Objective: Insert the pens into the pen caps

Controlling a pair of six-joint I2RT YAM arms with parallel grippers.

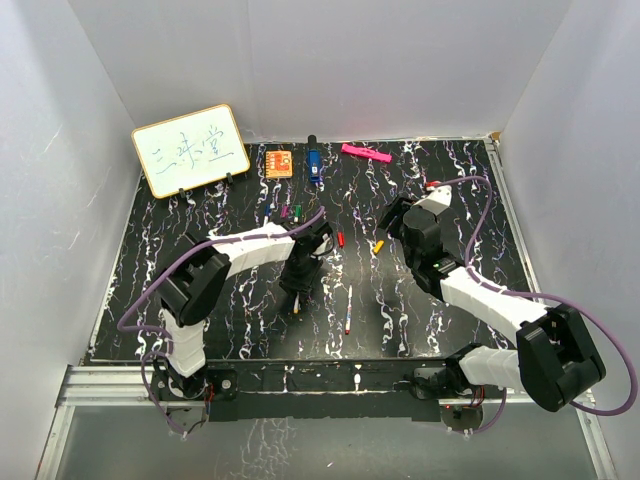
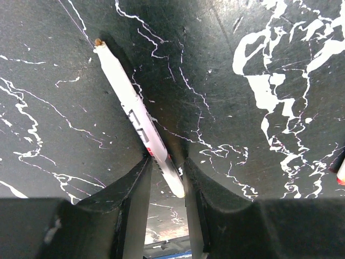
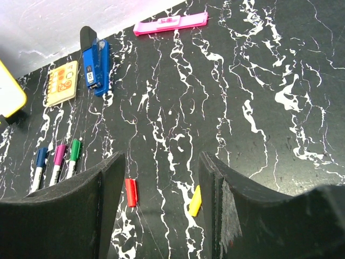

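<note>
My left gripper point(image 1: 299, 282) points down at the table's middle, part open around a white-barrelled pen point(image 2: 135, 110) with a small brownish tip; the pen runs slantwise between the fingers point(image 2: 164, 167). A second white pen point(image 1: 348, 309) with a red end lies on the table to its right. My right gripper point(image 1: 392, 222) is open and empty above a red cap point(image 3: 130, 192) and a yellow cap point(image 3: 195, 200), which both show between its fingers point(image 3: 161, 167). Three pens with blue point(image 3: 40, 162), purple point(image 3: 57, 158) and green point(image 3: 74, 152) caps on lie side by side at the left.
A blue-and-black object point(image 3: 96, 67), an orange square block point(image 3: 62, 82) and a flat pink bar point(image 3: 171, 24) lie along the back edge. A small whiteboard point(image 1: 190, 149) stands at the back left. White walls enclose the black marbled table point(image 1: 450, 180).
</note>
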